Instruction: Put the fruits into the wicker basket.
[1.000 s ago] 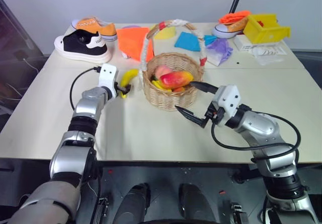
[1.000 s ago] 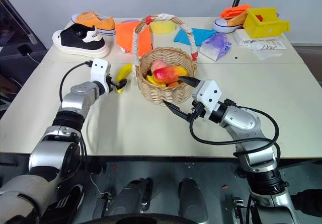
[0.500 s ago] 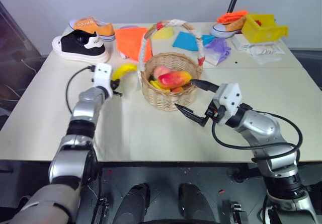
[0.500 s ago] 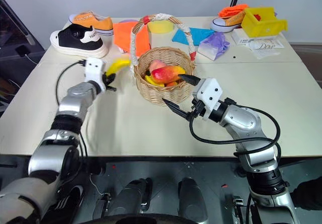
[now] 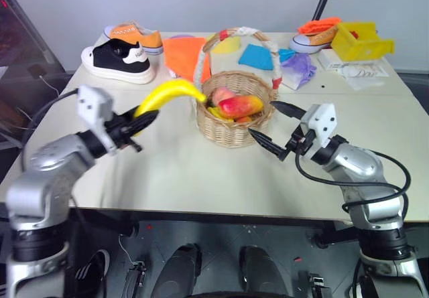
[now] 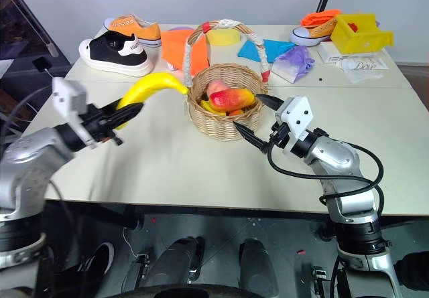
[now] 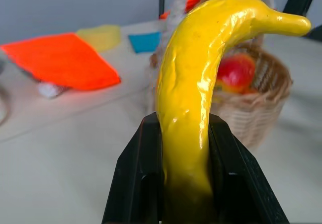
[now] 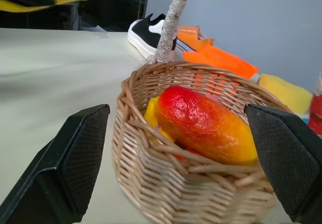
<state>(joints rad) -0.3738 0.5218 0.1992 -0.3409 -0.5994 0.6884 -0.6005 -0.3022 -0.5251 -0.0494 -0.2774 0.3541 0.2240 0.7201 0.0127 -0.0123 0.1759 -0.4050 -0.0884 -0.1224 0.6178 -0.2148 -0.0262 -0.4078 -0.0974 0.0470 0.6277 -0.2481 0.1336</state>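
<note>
The banana (image 5: 167, 93) is up off the table (image 5: 201, 171), clamped at its lower end between the fingers of the left end effector (image 5: 139, 121), its tip reaching toward the wicker basket (image 5: 236, 120). The basket stands mid-table, nearer the far edge, holding the mango (image 5: 242, 104), a peach (image 5: 222, 95) and small yellow fruits (image 5: 215, 112). The right end effector (image 5: 273, 129) hangs just beside the basket on its near right, fingers spread wide apart and gripping nothing. Shoes (image 5: 124, 53), cloths (image 5: 186, 53) and a yellow bin (image 5: 365, 40) line the far edge.
</note>
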